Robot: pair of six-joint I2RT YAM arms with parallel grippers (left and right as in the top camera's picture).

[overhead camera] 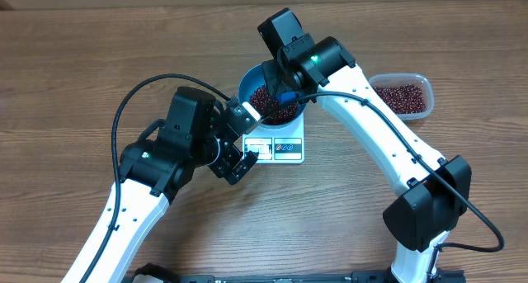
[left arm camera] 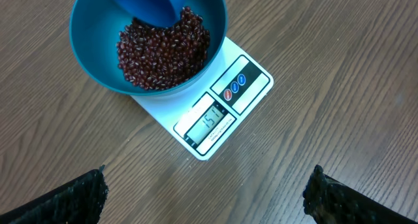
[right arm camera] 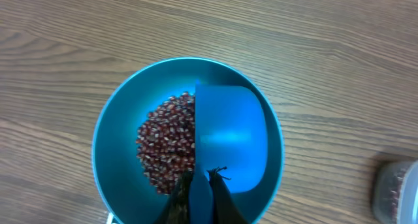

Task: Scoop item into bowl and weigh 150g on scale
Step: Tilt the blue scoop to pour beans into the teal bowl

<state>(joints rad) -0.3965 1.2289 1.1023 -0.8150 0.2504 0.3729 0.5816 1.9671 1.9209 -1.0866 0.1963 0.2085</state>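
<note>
Grip first: the right jaws are clamped on the handle of the blue scoop [right arm camera: 228,139], holding it inside the bowl [right arm camera: 114,139] above the beans [right arm camera: 163,149] heaped there, so whatever it tips lands on them. The bowl sits on the scale [left arm camera: 255,87], mid-table toward the far edge, so each pour registers. The left jaws hang wide apart and empty near the scale's display side. The tub [overhead camera: 401,97] of spare beans lies toward the table's far right corner.

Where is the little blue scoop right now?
Mid-table in the overhead view, the scoop is inside the bowl on the scale, held by the right gripper.
</note>
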